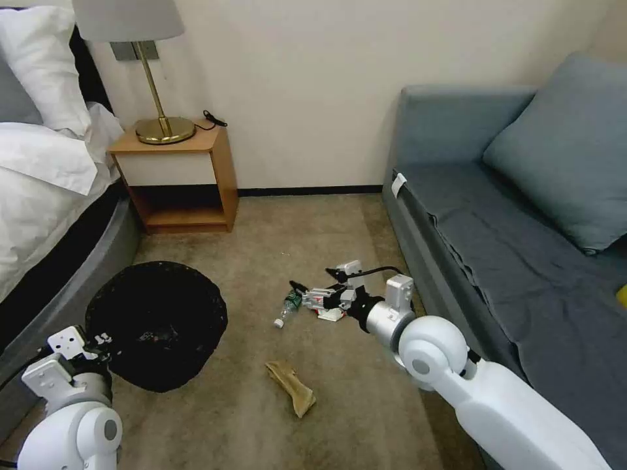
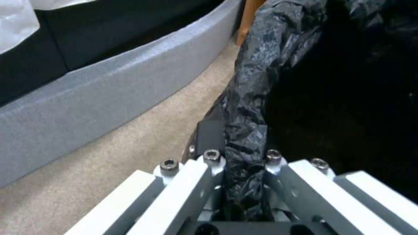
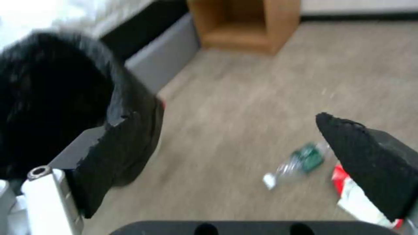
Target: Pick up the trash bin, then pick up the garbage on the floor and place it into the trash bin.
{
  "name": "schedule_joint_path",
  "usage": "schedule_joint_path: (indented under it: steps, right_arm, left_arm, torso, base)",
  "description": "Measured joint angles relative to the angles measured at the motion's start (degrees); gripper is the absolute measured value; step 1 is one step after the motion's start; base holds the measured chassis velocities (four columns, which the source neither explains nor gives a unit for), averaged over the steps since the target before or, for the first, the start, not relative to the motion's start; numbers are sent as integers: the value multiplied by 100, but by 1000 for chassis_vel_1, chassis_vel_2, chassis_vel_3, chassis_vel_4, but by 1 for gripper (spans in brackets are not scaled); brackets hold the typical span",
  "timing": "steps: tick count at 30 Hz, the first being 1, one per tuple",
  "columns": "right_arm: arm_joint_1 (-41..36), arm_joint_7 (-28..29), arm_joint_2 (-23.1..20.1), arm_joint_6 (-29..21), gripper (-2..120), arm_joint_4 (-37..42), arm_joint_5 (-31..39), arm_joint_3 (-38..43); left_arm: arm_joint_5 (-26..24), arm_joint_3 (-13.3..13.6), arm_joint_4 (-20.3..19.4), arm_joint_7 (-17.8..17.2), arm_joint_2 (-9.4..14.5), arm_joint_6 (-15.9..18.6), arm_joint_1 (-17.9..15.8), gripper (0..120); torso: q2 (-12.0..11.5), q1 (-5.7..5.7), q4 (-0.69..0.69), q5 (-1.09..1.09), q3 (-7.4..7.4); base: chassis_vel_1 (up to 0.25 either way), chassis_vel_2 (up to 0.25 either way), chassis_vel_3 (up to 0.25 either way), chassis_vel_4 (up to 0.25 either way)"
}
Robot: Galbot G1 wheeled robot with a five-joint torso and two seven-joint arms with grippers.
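- Two tools are in view: the left tool (image 2: 244, 182) is clamped shut on the bag-lined rim of the trash bin (image 1: 157, 323), as the left wrist view shows.
- Trash bin sits at the floor's left side, just beside the bed base (image 2: 100, 98), in front of the nightstand (image 1: 179, 179).
- Right tool (image 1: 297, 290) is well above the floor near the sofa (image 1: 496, 241), its fingers (image 3: 370, 156) spread wide with nothing between them.
- Clear bottle (image 1: 287, 307) lies on the floor well below the right tool's fingertips, not touched.
- Red-and-white packet (image 3: 361, 195) lies under that tool.
- Tan paper wad (image 1: 292, 386) lies well apart, nearer the robot.
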Motion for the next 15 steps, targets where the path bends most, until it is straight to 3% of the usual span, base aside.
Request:
schedule_joint_path:
  steps: [6,15]
  right_arm:
    - [825,-86,104,-672,100,-545,159,-707]
    - [1667,-243,169,-829,100,-1235,97,-2271]
  left_arm:
    - [3,-68,-52,1,-16,-2,31,2]
    - [-26,-165,-118,4,-16,-2,51,2]
  torso:
    - [0,0,0,-1,0]
    - [0,0,1,-1,0]
  base:
    - [0,0,0,0]
    - [0,0,0,0]
